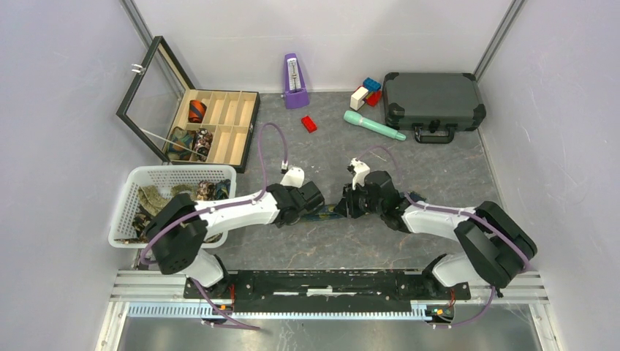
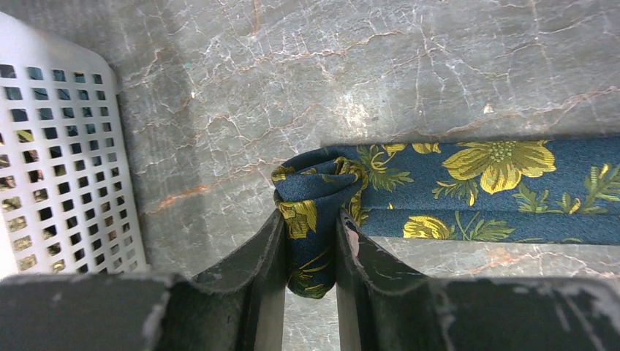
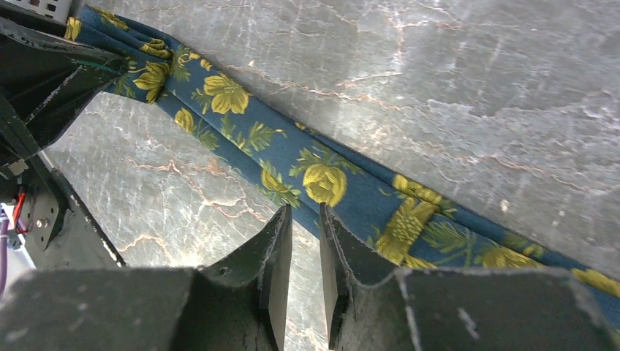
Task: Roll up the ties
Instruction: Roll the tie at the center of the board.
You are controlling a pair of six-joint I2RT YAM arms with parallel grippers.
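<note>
A grey marbled bench [image 1: 292, 252], closed in by pale walls [image 1: 329, 36], carries a navy tie [image 2: 475, 190] with yellow flowers, laid flat across its middle. The left hand [image 2: 311, 223] clamps the tie's bunched end, near the white basket [image 2: 58, 183]. The right hand [image 3: 303, 212] stands narrow with its tips at the tie's edge; it grips nothing.

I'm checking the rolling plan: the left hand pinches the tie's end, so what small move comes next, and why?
Probably turn the left hand to wind the folded end along the tie: the rest lies flat and straight, and the right hand hovers empty near it.
</note>
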